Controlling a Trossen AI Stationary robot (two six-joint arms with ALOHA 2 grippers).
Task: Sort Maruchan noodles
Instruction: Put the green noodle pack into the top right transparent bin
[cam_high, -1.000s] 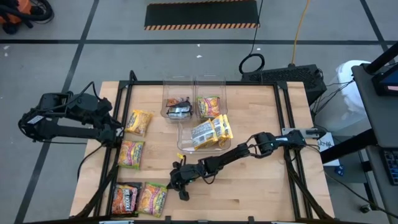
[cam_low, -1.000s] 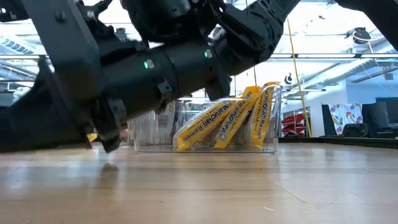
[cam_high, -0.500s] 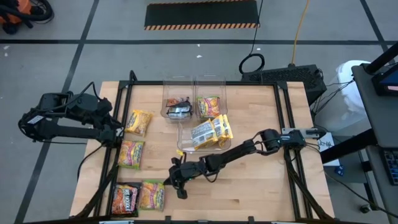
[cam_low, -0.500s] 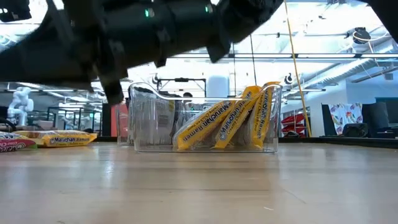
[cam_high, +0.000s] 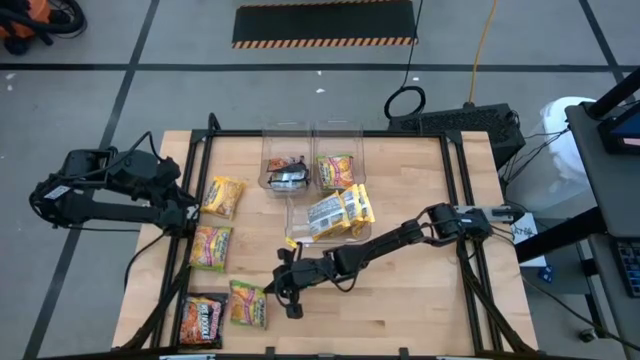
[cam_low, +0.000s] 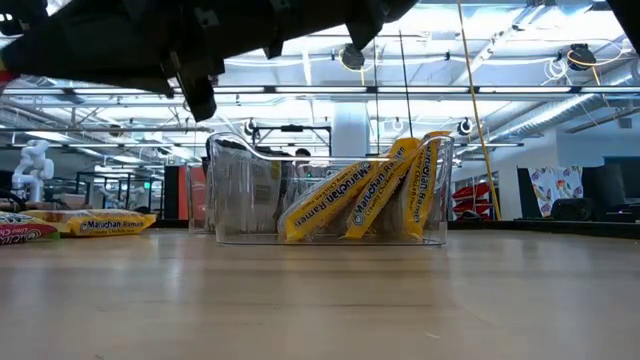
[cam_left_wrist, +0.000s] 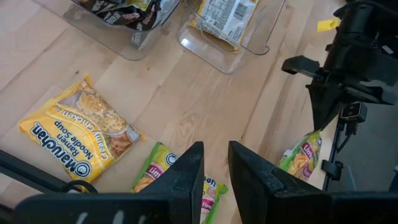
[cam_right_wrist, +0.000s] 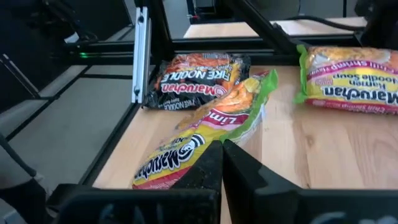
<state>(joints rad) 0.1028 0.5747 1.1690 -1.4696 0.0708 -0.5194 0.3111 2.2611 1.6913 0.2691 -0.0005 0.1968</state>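
The right pincer (cam_high: 281, 291) is low over the front part of the worktop (cam_high: 420, 300), near the front left corner, with its fingers closed on the edge of a lime-green packet (cam_high: 247, 303). In the right wrist view this packet (cam_right_wrist: 205, 127) hangs tilted in front of the shut fingers. Compared with one second ago, the green packet is now turned and lies more upright in the high view, a little closer to the pincer, and the right arm has drawn slightly back toward the middle. In the low view the arm is now raised to the top of the picture, so the clear bin (cam_low: 330, 190) with yellow packets (cam_low: 365, 195) shows fully.

The dark fire-noodle packet (cam_high: 200, 320) lies just beside the green one, at the front left corner. A second lime packet (cam_high: 210, 246) and a yellow packet (cam_high: 224, 196) lie along the left side; they have not moved.

The left pincer (cam_high: 186, 212) waits at the left edge of the worktop, its fingers (cam_left_wrist: 186, 171) slightly apart and holding nothing, as before.
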